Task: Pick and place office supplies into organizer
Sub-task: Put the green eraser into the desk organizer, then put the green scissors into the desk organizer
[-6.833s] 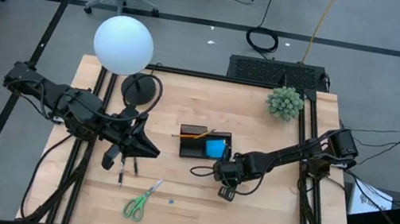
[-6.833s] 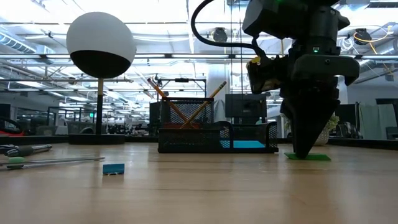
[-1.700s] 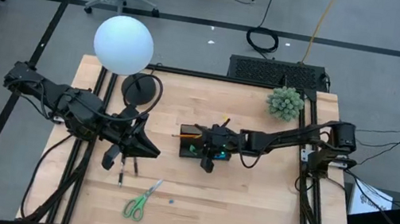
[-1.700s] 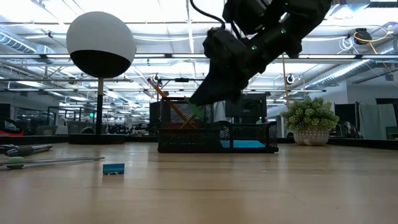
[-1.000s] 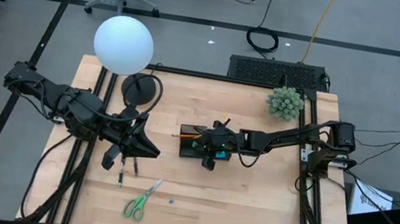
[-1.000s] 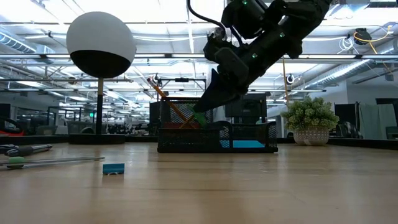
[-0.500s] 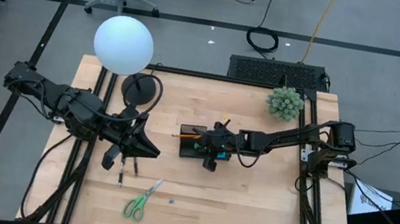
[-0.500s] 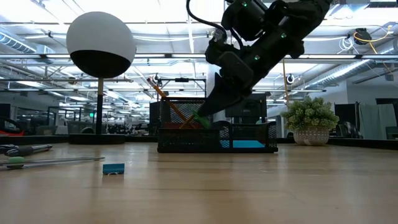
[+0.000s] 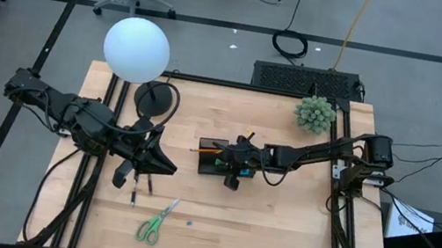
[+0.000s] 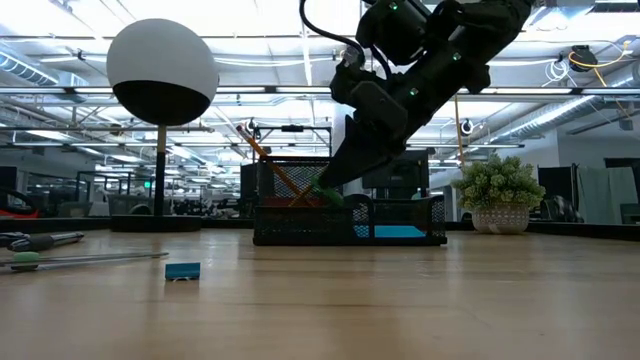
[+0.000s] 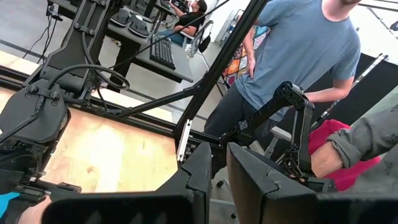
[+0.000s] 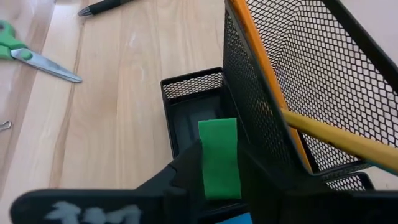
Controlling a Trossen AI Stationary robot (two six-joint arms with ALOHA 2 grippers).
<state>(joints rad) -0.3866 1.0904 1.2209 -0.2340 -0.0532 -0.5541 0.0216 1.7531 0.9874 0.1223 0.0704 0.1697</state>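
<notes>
On the pale wooden table [image 9: 275, 231], the right gripper [image 12: 219, 163] pinches a green sticky note above the black mesh organizer [image 12: 292, 99], over its small front compartment. Tilted as it is, the sticky note could catch the rim and fall outside. The left gripper [image 9: 168, 166] waits clenched near two dark pens [image 9: 140, 187].

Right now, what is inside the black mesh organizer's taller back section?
Two orange-yellow pencils lean inside the black mesh organizer. Its bottom is hidden from view.

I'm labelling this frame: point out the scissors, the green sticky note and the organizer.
scissors [image 9: 155, 223], high view, green handles.
green sticky note, right wrist view, bent sheet.
organizer [image 10: 300, 226], low view, front mesh wall.
</notes>
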